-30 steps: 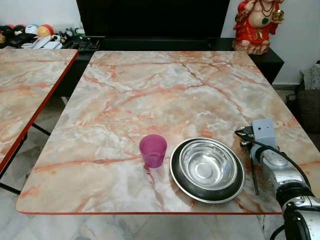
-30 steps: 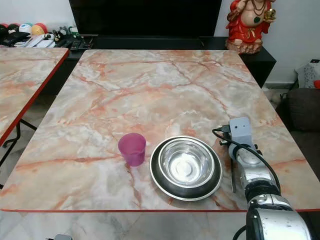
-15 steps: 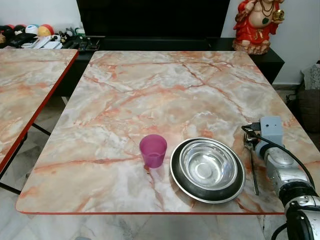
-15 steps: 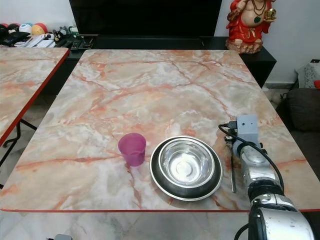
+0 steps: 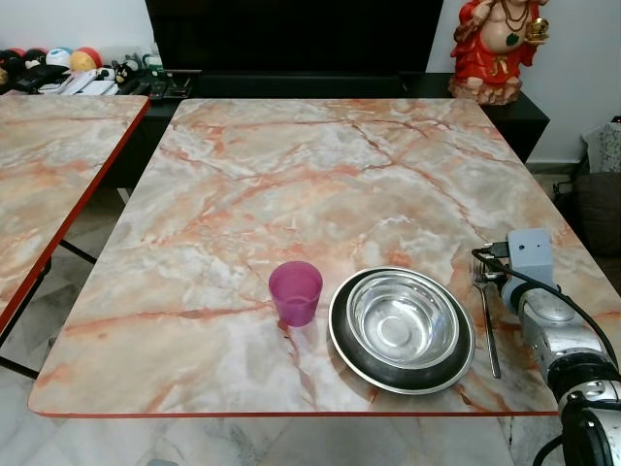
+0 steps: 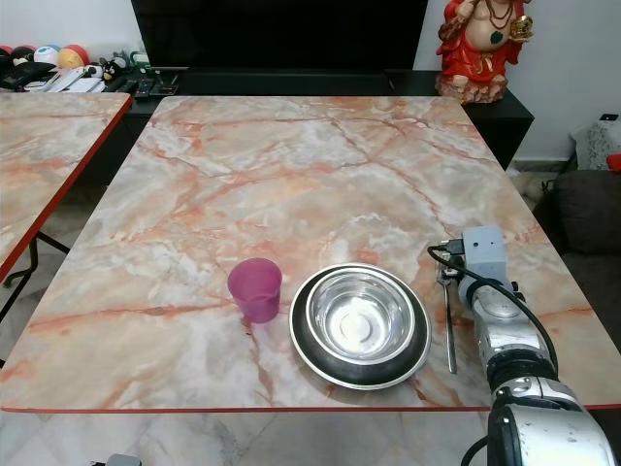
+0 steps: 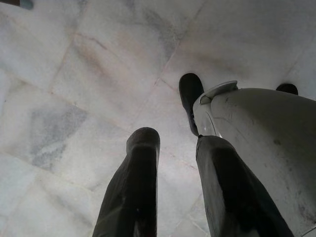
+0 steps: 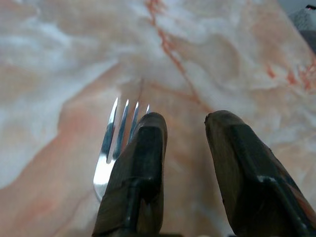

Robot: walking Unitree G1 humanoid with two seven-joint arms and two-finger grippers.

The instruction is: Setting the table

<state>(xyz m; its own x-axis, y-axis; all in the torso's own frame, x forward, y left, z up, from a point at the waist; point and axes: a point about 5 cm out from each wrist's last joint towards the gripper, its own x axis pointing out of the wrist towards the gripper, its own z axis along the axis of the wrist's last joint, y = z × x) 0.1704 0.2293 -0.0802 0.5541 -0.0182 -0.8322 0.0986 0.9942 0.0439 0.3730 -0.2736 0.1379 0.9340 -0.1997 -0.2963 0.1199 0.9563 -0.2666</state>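
The fork (image 5: 486, 320) lies flat on the marble surface (image 5: 320, 184) just to the right of the steel bowl (image 5: 404, 322) and its dark plate (image 5: 349, 354), with the pink cup (image 5: 295, 291) on the bowl's other side. Its long axis runs roughly away from the robot, tines at the far end and handle toward the near edge. The right gripper (image 8: 185, 133) sits low over the surface just beside the tines, on their right; its fingers (image 8: 140, 163) are spread with nothing between them, and one finger overlaps the tines from the wrist camera's angle. The right arm is by far the nearer. The left gripper (image 7: 170, 163) hangs idle over the tiled floor (image 7: 74, 79), fingers apart.
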